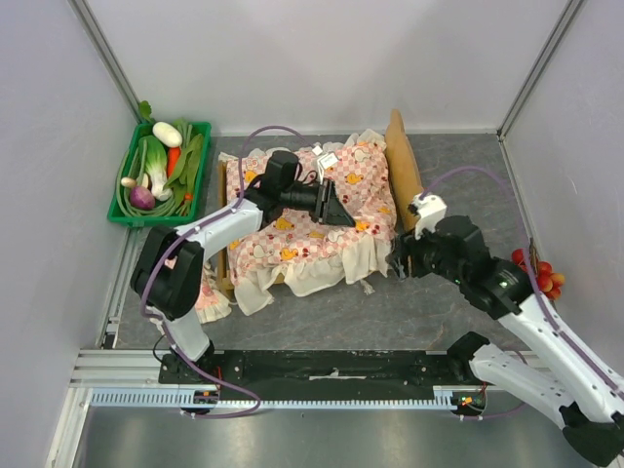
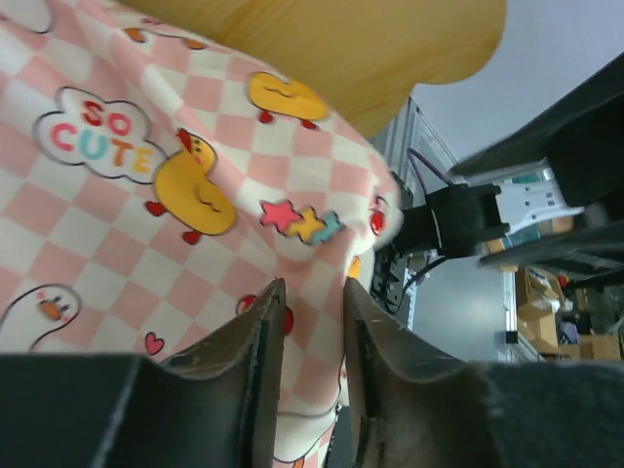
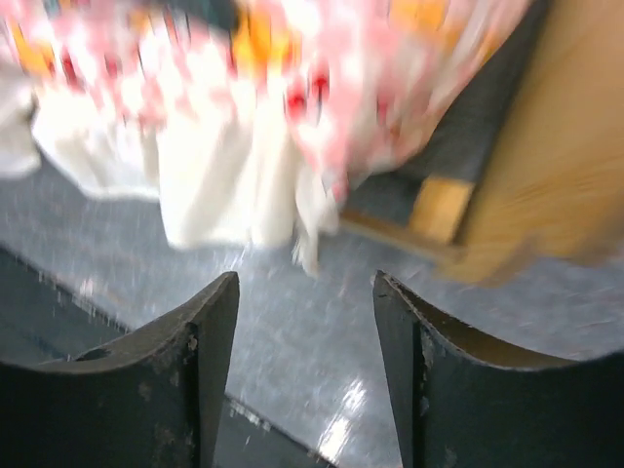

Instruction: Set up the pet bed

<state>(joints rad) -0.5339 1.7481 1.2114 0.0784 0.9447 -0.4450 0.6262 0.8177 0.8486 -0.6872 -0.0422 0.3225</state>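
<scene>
The left gripper [image 2: 310, 292] sits low on the pink checked mattress [image 2: 195, 117]. Its two fingers are almost together, with a thin gap. I cannot tell if they pinch the cloth. A cloud print [image 2: 93, 136] on the cloth says "SO CUTE", and yellow ducks [image 2: 195, 190] are near it.

The right gripper [image 3: 304, 283] is spread wide and holds nothing. It is over the grey table [image 3: 292, 331], by the bed's corner.

The mattress lies in the wooden pet bed [image 1: 403, 161], in the middle of the table.

A green bin [image 1: 146, 221] in the far left corner holds vegetables [image 1: 166, 156]: a carrot, green beans and a white one.
</scene>
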